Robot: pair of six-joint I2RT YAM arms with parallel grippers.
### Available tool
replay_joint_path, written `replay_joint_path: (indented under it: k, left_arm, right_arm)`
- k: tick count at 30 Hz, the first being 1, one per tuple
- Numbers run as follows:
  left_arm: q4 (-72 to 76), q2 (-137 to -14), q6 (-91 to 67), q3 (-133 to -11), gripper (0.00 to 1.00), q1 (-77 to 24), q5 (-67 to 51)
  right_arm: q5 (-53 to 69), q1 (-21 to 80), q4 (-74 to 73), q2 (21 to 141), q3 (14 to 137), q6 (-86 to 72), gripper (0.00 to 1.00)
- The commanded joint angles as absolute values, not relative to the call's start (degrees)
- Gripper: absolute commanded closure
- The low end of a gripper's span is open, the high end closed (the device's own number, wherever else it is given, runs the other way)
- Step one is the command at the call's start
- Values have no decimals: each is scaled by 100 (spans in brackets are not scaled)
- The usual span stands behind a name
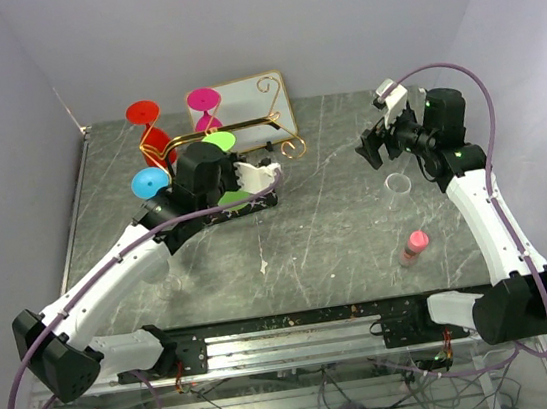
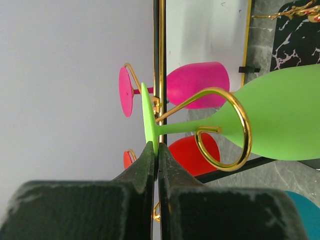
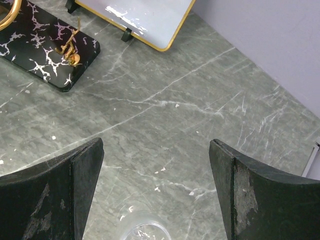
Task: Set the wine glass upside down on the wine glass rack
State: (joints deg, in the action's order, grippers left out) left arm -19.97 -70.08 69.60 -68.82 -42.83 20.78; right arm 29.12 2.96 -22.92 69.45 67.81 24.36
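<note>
The green wine glass hangs foot-up, and its stem passes between the gold wires of the wine glass rack, beside a curled scroll end. My left gripper is shut on the rim of the green foot. From above, the left gripper sits over the rack, with the green foot on top and the bowl below. The right gripper hovers open over the table to the right, and nothing lies between its fingers.
Pink, red and blue glasses hang on the same rack. A gold-rimmed white tray leans behind it. A small clear cup and a pink bottle lie on the marble near the right arm. The rack's black marbled base is in the right wrist view.
</note>
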Motion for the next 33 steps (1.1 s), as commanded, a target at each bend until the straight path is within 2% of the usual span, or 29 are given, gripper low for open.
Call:
replay_joint_path:
  k: [1, 33]
  left_arm:
    - [-1897, -7023, 6837, -7056, 93, -4366, 1859]
    - [-3000, -6905, 6479, -7360, 93, -4407, 839]
  right_arm:
    - [2974, 244, -2332, 6843, 6813, 2426, 14]
    - [2988, 232, -2380, 6891, 6804, 2415, 5]
